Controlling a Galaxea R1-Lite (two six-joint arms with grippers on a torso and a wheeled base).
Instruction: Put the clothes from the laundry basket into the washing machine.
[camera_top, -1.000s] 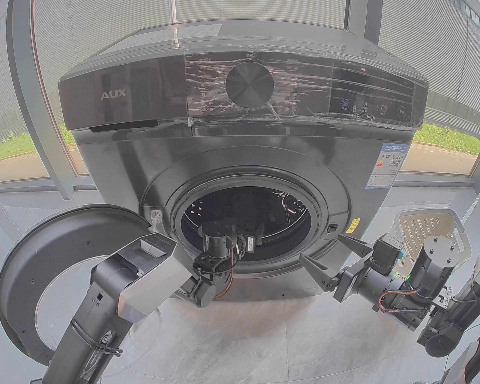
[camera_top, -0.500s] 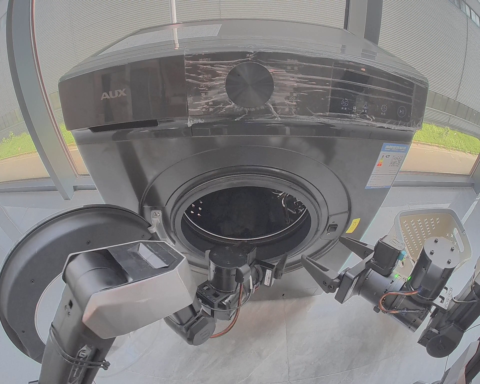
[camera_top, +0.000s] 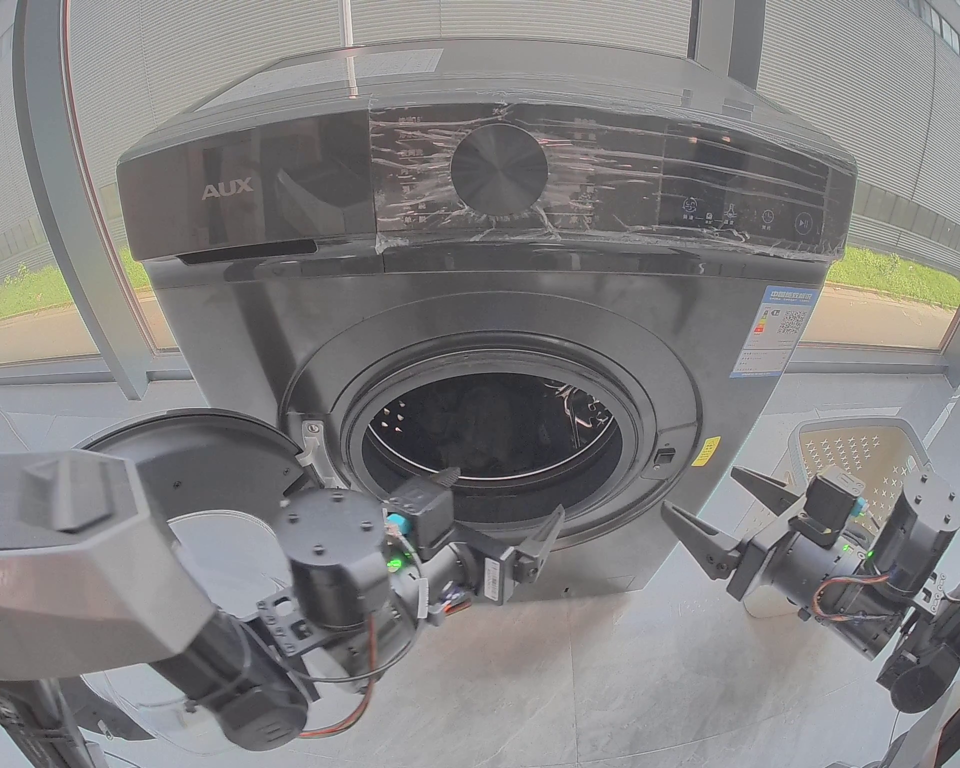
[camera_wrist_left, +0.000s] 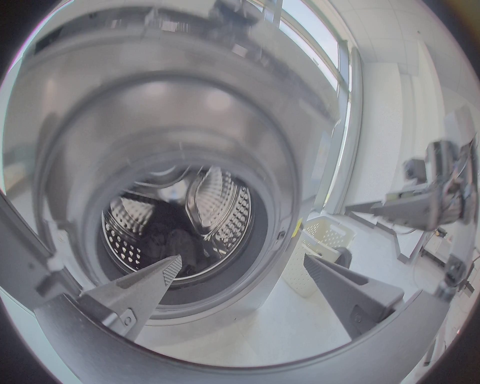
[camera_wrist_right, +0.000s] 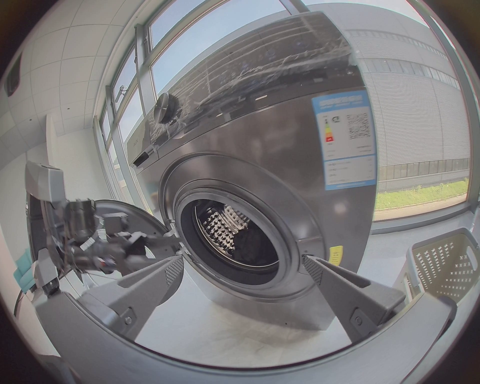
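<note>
The grey washing machine (camera_top: 480, 300) stands in front of me, its round door (camera_top: 190, 455) swung open to the left. Dark clothes (camera_wrist_left: 167, 240) lie inside the drum, also seen as dark clothes (camera_wrist_right: 250, 245) from the right wrist. My left gripper (camera_top: 500, 495) hangs open and empty just outside the lower rim of the opening, fingers toward the drum. My right gripper (camera_top: 700, 490) is open and empty too, low at the machine's right front corner. The white perforated laundry basket (camera_top: 860, 450) stands on the floor behind the right arm; its inside is hidden.
Pale tiled floor (camera_top: 600, 680) stretches in front of the machine. Windows and a metal frame post (camera_top: 60, 200) run behind and to the left. The open door takes up the floor space at the left.
My left gripper has pulled back out of the drum opening toward me, empty. The right arm has shifted a little to the right.
</note>
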